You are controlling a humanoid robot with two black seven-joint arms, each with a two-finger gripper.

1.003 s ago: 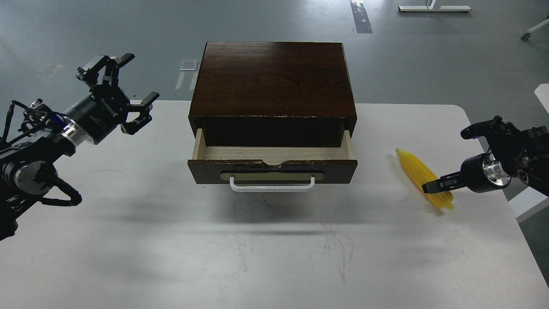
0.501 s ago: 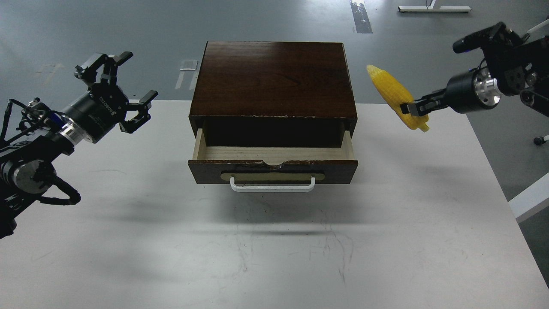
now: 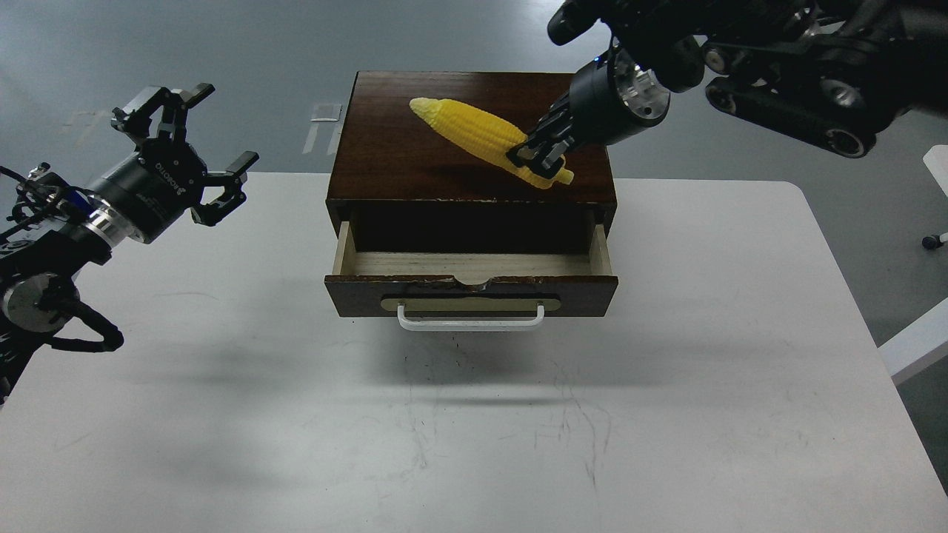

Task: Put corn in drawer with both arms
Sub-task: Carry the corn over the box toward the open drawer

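Our right gripper [image 3: 539,157] pinches the yellow corn cob [image 3: 485,139] near its stub end, holding it tilted in front of the top of the dark brown wooden box [image 3: 415,163]. Below, the drawer [image 3: 471,266] stands pulled open, its pale wood floor bare and its white bar handle [image 3: 471,320] facing us. Our left gripper [image 3: 194,144] hangs with fingers spread wide at the far left edge of the white table [image 3: 474,444], well apart from the box.

The corn [image 3: 481,137] is bright yellow with ribbed kernel rows. The box [image 3: 471,133] is dark reddish-brown wood; its drawer [image 3: 471,266] is pale inside, with a beige plate and white handle [image 3: 470,320]. Both grippers [image 3: 180,141] [image 3: 538,155] are black. The table [image 3: 474,414] is white, faintly scuffed.
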